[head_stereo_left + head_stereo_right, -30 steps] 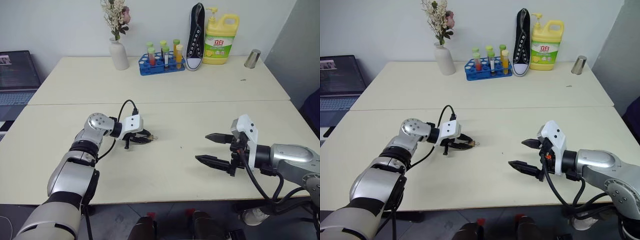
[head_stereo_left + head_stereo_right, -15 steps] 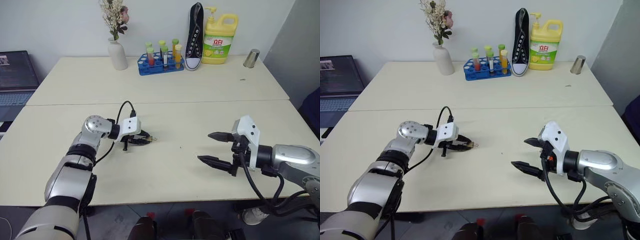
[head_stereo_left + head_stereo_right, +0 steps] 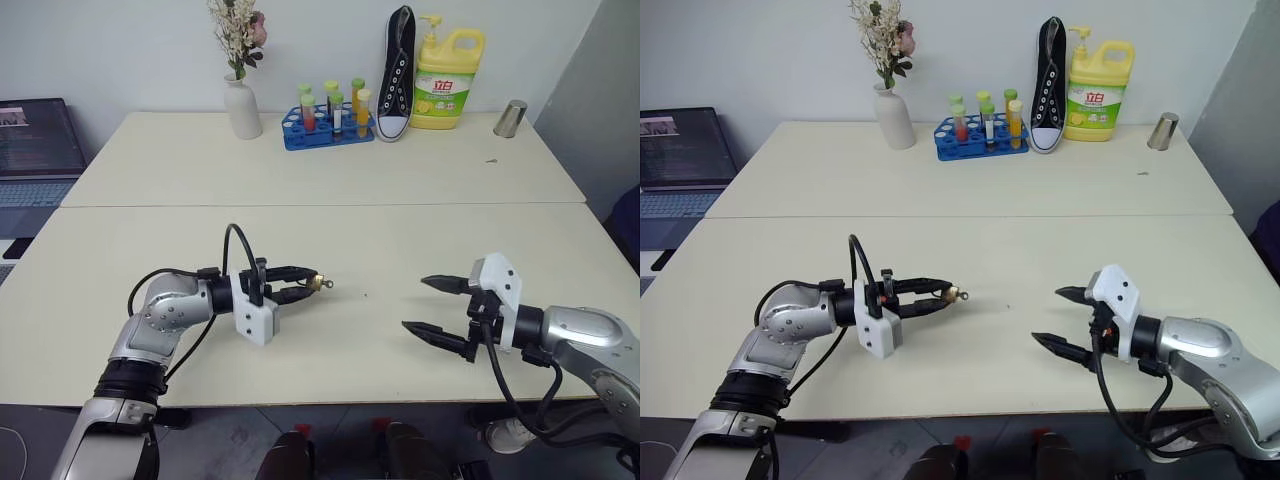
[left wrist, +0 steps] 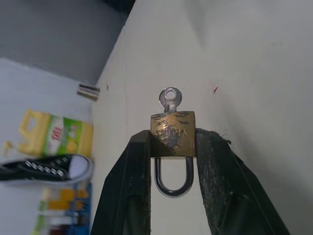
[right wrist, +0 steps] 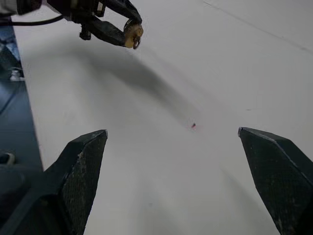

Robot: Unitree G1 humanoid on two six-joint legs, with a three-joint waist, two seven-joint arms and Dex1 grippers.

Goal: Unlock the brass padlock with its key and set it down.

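Observation:
My left gripper [image 3: 308, 284] is shut on the brass padlock [image 4: 172, 133], held above the table at the left of centre and pointing toward my right side. The padlock's body sits pinched between the two fingers [image 4: 133, 166], its silver shackle [image 4: 172, 182] back between them. The key [image 4: 170, 100] sticks out of the padlock's far end, its round bow showing. The padlock [image 5: 132, 34] also appears in the right wrist view, ahead of my right gripper. My right gripper [image 3: 433, 307] stands open over the table at the right, nothing between its fingers, well apart from the padlock.
At the table's [image 3: 400, 190] far edge stand a white vase with flowers [image 3: 241, 100], a blue rack of tubes [image 3: 330, 122], a black sneaker [image 3: 397, 70], a yellow detergent bottle [image 3: 447, 65] and a metal cup [image 3: 511, 117]. A laptop [image 3: 40, 150] sits at the far left.
My left hand has lifted off the table, drawn back toward me and rolled over, carrying the padlock with it. The right gripper has barely moved and stays open.

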